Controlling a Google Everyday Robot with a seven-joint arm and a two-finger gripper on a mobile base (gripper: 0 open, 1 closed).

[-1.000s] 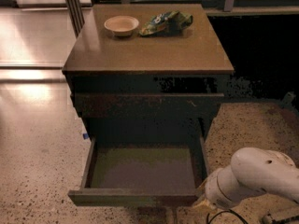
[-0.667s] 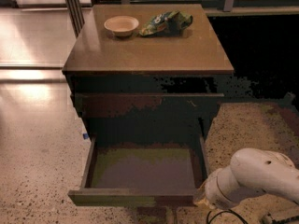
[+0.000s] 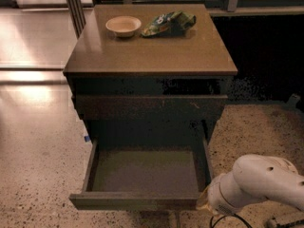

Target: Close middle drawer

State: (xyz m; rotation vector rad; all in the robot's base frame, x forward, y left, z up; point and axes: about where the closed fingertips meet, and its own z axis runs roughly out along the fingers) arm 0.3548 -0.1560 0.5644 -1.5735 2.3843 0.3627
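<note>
The middle drawer [image 3: 135, 201] is pulled far out of the dark-brown cabinet [image 3: 149, 56]. Its grey-brown floor [image 3: 147, 170] is bare. Above it is the taller drawer front [image 3: 147, 106] with a pale scratch at right, which is shut. My white arm [image 3: 261, 182] comes in from the lower right. My gripper [image 3: 205, 204] is at its end, right by the front right corner of the open drawer. I cannot tell whether it touches the drawer front.
A small pale bowl [image 3: 123, 25] and a green snack bag [image 3: 168, 23] lie on the cabinet top. Speckled floor [image 3: 42, 175] surrounds the cabinet. A dark wall area [image 3: 266, 46] is at the back right. A black cable [image 3: 223, 220] hangs under my arm.
</note>
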